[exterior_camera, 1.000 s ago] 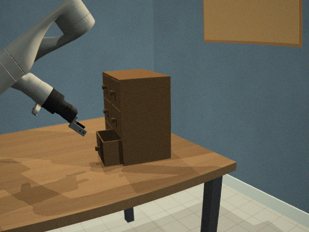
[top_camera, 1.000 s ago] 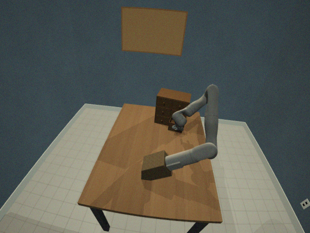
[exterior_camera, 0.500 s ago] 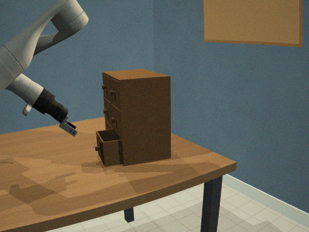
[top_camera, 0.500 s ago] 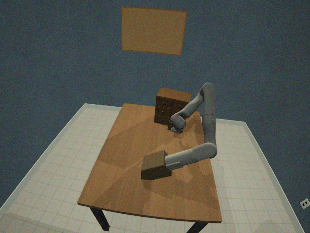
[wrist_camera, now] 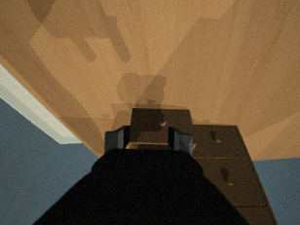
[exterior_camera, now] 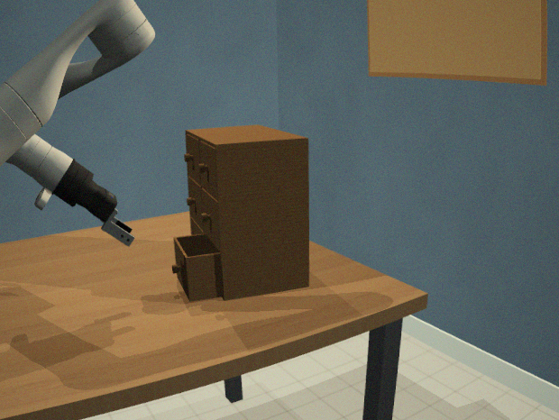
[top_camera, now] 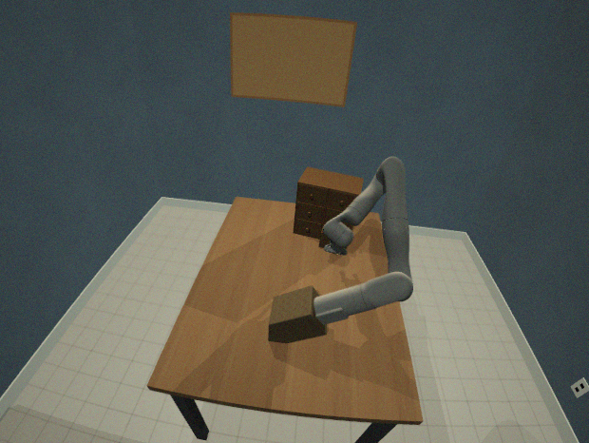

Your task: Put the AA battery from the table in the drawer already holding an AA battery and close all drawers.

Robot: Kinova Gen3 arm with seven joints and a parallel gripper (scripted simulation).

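The brown chest (top_camera: pixel 330 180) (exterior_camera: pixel 264 216) (wrist_camera: pixel 245 189) stands upright at the back of the table. Its bottom right drawer (top_camera: pixel 322 241) (exterior_camera: pixel 202 278) (wrist_camera: pixel 161 115) is pulled partway out and sits level; the other drawer fronts in view look flush. The drawer's inside is dark in the exterior view, and no contents can be made out. My gripper (top_camera: pixel 335 250) (exterior_camera: pixel 126 234) (wrist_camera: pixel 148 134) is open and empty, in front of the open drawer and above the table, tilted down toward the chest. No AA battery can be made out in any view.
The wooden table (top_camera: pixel 252 266) (exterior_camera: pixel 149 378) ends a little beyond the chest's right side. A brown block (top_camera: pixel 293 317) under the arm's base stands nearer the table's front in the top view. Shadows of the arm and gripper fall before the chest. A board (top_camera: pixel 290 59) (exterior_camera: pixel 456 36) hangs on the wall.
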